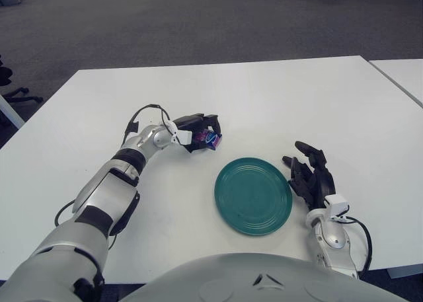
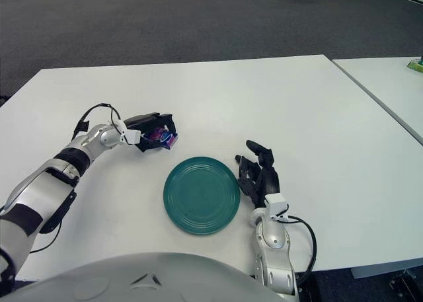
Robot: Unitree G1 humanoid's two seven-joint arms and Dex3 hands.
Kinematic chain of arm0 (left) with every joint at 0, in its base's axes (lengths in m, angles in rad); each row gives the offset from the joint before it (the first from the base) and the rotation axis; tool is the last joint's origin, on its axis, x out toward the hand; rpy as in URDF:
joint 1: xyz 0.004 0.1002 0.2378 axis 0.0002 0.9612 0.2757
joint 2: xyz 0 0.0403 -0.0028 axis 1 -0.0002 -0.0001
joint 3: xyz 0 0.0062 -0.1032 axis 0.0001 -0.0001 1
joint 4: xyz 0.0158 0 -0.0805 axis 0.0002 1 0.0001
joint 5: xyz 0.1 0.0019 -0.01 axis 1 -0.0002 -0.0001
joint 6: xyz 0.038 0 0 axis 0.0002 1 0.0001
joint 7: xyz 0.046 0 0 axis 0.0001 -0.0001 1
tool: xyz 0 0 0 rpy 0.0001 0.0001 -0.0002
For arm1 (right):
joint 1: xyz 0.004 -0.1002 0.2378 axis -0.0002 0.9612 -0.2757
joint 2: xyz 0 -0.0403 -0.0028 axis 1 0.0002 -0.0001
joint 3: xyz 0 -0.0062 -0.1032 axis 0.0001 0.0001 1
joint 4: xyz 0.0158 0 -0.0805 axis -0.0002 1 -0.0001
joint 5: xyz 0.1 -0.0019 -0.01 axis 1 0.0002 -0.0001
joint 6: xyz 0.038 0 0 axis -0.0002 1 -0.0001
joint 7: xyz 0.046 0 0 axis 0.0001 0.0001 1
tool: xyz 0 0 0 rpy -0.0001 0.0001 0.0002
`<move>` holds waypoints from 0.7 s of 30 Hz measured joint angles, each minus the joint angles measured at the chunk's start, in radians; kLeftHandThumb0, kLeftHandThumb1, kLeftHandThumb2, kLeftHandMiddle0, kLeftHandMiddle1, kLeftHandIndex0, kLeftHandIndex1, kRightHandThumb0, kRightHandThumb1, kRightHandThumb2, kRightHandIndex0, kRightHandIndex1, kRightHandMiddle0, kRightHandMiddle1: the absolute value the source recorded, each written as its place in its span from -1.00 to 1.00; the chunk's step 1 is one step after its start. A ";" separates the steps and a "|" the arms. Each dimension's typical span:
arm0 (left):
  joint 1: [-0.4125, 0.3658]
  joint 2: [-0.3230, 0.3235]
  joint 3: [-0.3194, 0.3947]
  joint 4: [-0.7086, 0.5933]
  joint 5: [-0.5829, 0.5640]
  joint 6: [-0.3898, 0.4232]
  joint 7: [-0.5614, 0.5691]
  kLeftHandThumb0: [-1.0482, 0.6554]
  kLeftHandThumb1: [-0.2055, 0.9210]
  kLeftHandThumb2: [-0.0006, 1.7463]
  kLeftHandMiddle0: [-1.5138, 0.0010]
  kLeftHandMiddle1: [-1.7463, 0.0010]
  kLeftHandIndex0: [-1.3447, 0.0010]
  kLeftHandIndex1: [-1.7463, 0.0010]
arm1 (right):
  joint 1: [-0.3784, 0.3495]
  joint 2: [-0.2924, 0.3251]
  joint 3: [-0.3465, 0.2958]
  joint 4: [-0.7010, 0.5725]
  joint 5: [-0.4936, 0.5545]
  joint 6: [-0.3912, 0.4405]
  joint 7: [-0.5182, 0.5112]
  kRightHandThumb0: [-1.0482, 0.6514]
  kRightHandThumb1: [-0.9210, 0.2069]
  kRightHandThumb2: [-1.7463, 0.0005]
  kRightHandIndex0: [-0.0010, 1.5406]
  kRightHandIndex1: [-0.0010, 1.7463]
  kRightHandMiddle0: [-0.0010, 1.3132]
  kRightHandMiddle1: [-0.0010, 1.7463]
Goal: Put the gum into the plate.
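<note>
Fingers [image 1: 210, 122] of the left hand [image 1: 198, 131] curl round the purple gum [image 1: 209, 139] pack, held near the white desk [image 1: 277, 97] just beyond the far-left rim of the green plate [image 1: 253, 195]. Only part of the pack shows between them, so the grip looks deep, though a quick swing toward the plate could still let it slip and drop short. Beside the plate's right edge, the right hand [image 1: 310, 176] shows its fingers spread, idle.
</note>
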 measured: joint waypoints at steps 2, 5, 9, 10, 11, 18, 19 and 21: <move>-0.003 0.000 -0.006 0.000 0.004 -0.003 0.000 0.24 0.12 0.28 0.13 -0.73 0.54 -0.98 | -0.001 -0.001 -0.001 0.001 0.000 0.000 0.000 -0.42 -1.00 0.14 -0.50 -0.26 -1.00 0.08; -0.008 0.000 -0.013 0.002 0.007 -0.007 0.000 0.23 0.09 0.29 0.10 -0.71 0.53 -0.99 | -0.003 -0.003 -0.003 0.002 0.000 0.000 0.000 -0.43 -1.00 0.13 -0.50 -0.26 -1.00 0.08; -0.012 0.000 -0.018 0.006 0.009 -0.010 0.000 0.23 0.04 0.33 0.06 -0.68 0.50 -1.00 | -0.005 -0.005 -0.006 0.003 0.000 0.000 0.000 -0.42 -1.00 0.13 -0.47 -0.26 -1.00 0.09; -0.013 0.000 -0.020 0.007 0.011 -0.011 0.000 0.23 0.03 0.34 0.05 -0.68 0.49 -1.00 | -0.005 -0.005 -0.006 0.003 0.000 0.000 0.000 -0.42 -1.00 0.13 -0.47 -0.26 -1.00 0.09; -0.014 0.001 -0.021 0.007 0.013 -0.011 0.000 0.23 0.01 0.35 0.05 -0.68 0.48 -1.00 | -0.005 -0.005 -0.006 0.003 0.000 0.000 0.000 -0.42 -1.00 0.13 -0.47 -0.26 -1.00 0.09; -0.018 0.001 -0.032 0.006 0.019 -0.012 -0.005 0.23 -0.03 0.47 0.34 -0.97 0.32 -1.00 | -0.007 -0.007 -0.007 0.003 -0.001 0.002 -0.001 -0.42 -1.00 0.12 -0.48 -0.27 -1.00 0.09; -0.019 0.001 -0.035 0.006 0.020 -0.012 -0.005 0.23 -0.02 0.47 0.34 -0.97 0.32 -1.00 | -0.007 -0.007 -0.007 0.003 -0.001 0.002 -0.001 -0.42 -1.00 0.12 -0.48 -0.28 -1.00 0.09; -0.022 0.002 -0.041 0.004 0.024 -0.014 -0.005 0.23 0.00 0.45 0.37 -0.98 0.33 -1.00 | -0.007 -0.008 -0.007 0.003 -0.002 0.003 -0.001 -0.43 -1.00 0.12 -0.47 -0.28 -1.00 0.10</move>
